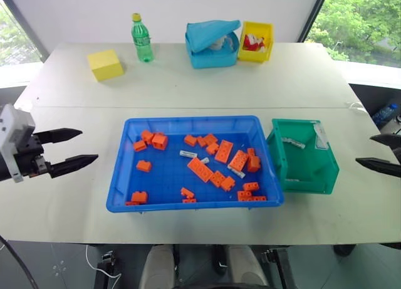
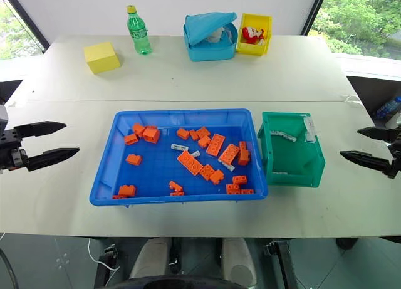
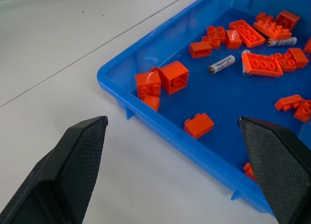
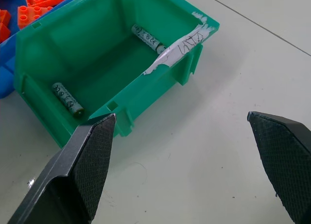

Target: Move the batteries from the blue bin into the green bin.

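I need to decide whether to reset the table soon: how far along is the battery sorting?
Done: three batteries lie in the green bin. In hand: nothing; the left gripper and right gripper hang open and empty at either side. Left: at least three batteries, such as this battery, lie among the orange bricks in the blue bin.

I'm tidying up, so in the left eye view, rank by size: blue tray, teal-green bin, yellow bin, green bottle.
1. Shallow blue plastic tray
2. Deep teal-green plastic bin
3. Small yellow plastic bin
4. Green plastic bottle, though both lie farther back, so unsure.
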`<state>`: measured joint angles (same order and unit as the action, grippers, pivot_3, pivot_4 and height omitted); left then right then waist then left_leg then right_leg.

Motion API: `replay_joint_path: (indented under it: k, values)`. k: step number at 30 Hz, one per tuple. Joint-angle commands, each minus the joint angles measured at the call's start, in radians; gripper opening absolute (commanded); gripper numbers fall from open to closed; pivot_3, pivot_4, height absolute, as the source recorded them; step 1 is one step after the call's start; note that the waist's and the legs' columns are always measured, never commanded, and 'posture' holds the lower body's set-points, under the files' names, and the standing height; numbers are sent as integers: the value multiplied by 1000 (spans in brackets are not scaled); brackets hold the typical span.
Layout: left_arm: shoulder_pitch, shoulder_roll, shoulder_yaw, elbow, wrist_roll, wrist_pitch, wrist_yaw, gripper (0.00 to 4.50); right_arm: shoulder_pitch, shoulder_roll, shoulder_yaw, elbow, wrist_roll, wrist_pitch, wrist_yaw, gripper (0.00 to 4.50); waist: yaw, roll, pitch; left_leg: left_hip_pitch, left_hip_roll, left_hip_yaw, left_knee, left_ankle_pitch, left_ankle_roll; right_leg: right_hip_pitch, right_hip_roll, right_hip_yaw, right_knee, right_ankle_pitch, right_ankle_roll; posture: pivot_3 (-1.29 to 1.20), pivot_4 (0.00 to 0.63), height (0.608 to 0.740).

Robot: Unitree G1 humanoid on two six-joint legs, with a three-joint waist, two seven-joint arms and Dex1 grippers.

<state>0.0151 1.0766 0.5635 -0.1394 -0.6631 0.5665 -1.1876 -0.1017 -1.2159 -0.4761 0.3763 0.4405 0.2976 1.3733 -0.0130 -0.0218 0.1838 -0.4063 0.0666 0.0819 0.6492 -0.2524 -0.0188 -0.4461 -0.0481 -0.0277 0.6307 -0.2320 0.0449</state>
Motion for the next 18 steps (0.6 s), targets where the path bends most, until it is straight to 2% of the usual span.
replay_joint_path:
  k: [1,18]
  values:
    - [4,-3,1,-33,9,-18,-4,4500,-6,-6,-23,-29,6,-5,2,4460,0,0,0,0,0,0,0,0,0,0,0,0,0,0,0,0,150,736]
    - [-48,3,-28,-1,15,-9,-31,4500,-17,-6,-29,-37,-6,-9,-46,4460,-1,0,0,0,0,0,1,0,0,0,1,0,1,0,0,0,150,736]
